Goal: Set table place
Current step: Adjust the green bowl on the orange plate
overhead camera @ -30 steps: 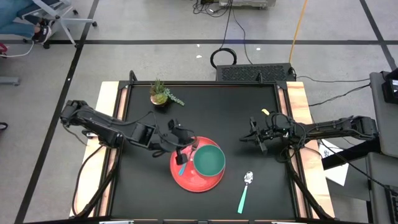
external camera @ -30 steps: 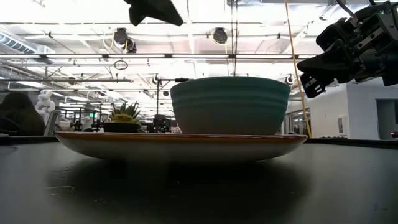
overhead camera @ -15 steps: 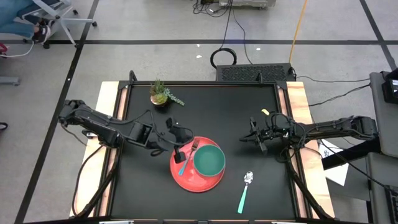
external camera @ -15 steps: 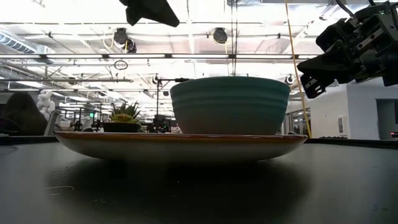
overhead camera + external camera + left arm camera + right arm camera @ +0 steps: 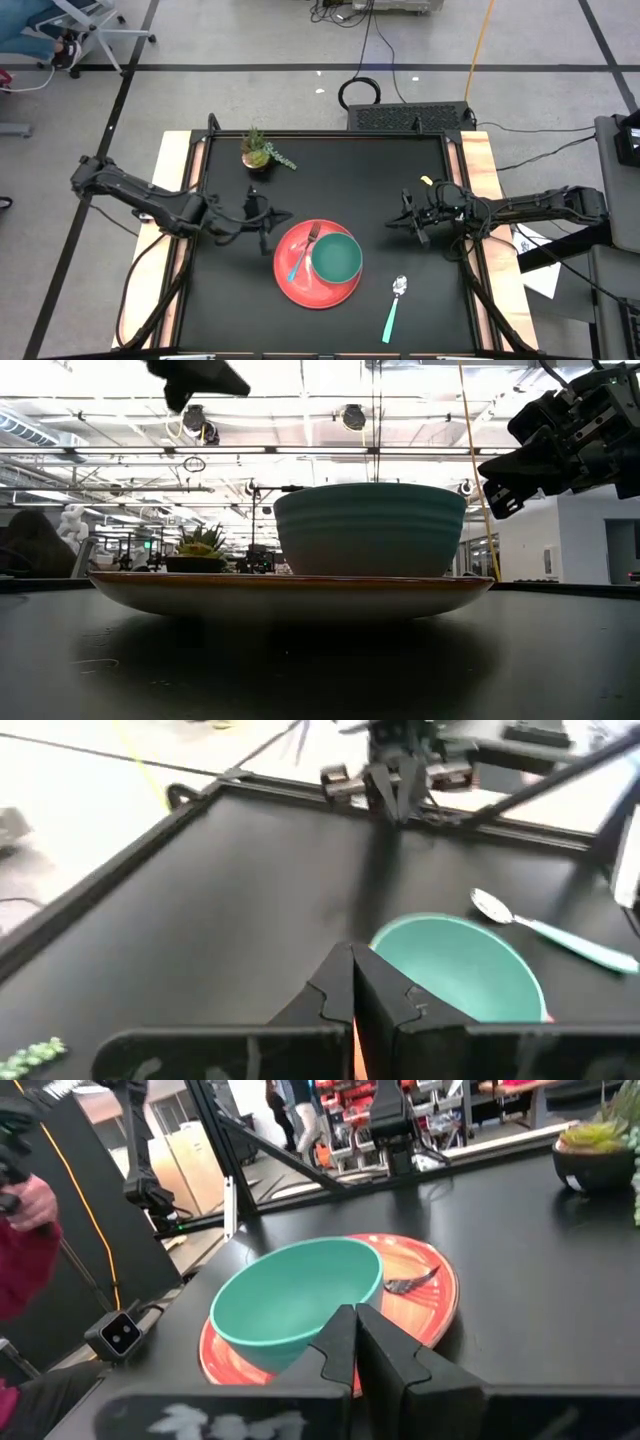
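Here, on the matte black table point(image 5: 330, 170), the round red plate point(image 5: 300, 287) is carrying the teal bowl point(image 5: 336, 257) and teal-handled fork point(image 5: 300, 255), while the left gripper point(image 5: 266, 222), fingers pressed together, is hovering just beside it and the right gripper point(image 5: 408, 222), likewise closed, is waiting opposite.

Small potted plant point(image 5: 257, 152) near the far edge; cables point(image 5: 361, 92) on the floor beyond

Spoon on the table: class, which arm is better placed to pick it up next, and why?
Probably the right. The spoon lies on the table right of the plate, on the same side as the right gripper. The left gripper sits left of the plate and bowl.
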